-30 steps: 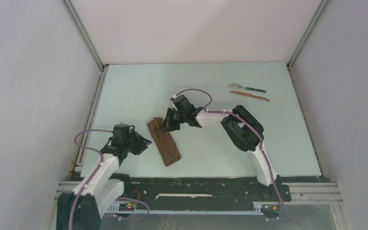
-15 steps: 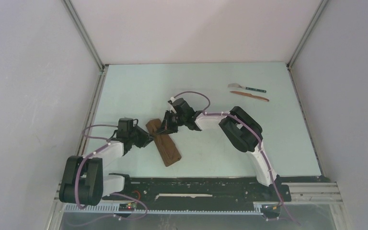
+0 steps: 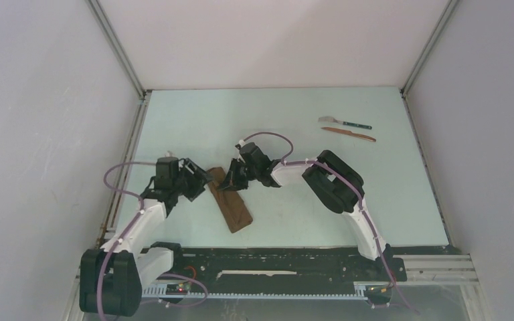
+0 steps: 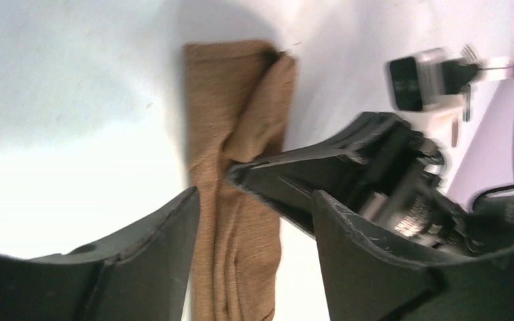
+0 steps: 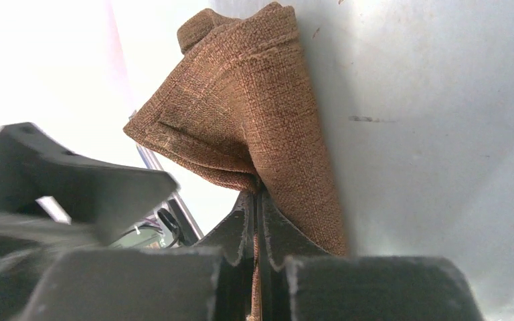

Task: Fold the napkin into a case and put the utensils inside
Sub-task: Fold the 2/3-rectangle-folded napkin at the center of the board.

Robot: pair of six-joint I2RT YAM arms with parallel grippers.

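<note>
1. Two arms meet at one end of the cloth. We start with the left one: its base sits at the near left corner, the forearm climbs away from us, and the wrist turns inward. That aims the left claw [image 3: 197, 184] rightward at the far end of the napkin [image 3: 234, 210].
2. Its jaws stand wide apart with nothing between them. From its own wrist camera the left claw [image 4: 254, 197] frames the napkin [image 4: 234, 134] and the other arm's fingers. We judge it is lined up to take a layer of cloth, not yet gripping.
3. The napkin lies on the pale worktop [image 3: 194, 120] as a narrow oblong strip, left of centre, slanting from far left to near right. Its near end lies flat and untouched.
4. The right claw [image 3: 231, 179] is closed on the strip's far end. In its wrist view the right claw [image 5: 258, 200] nips a fold, and the napkin [image 5: 261, 100] bunches into a puckered peak beyond the tips. We judge this hold pins or lifts one layer so the other arm can work the pocket.
5. The right arm reaches leftward from its near right base, elbow raised and bent, forearm stretched across, wrist low over the cloth.
6. The utensils [image 3: 349, 134] lie side by side at the far right, well apart from the napkin, so loading has not begun.
</note>
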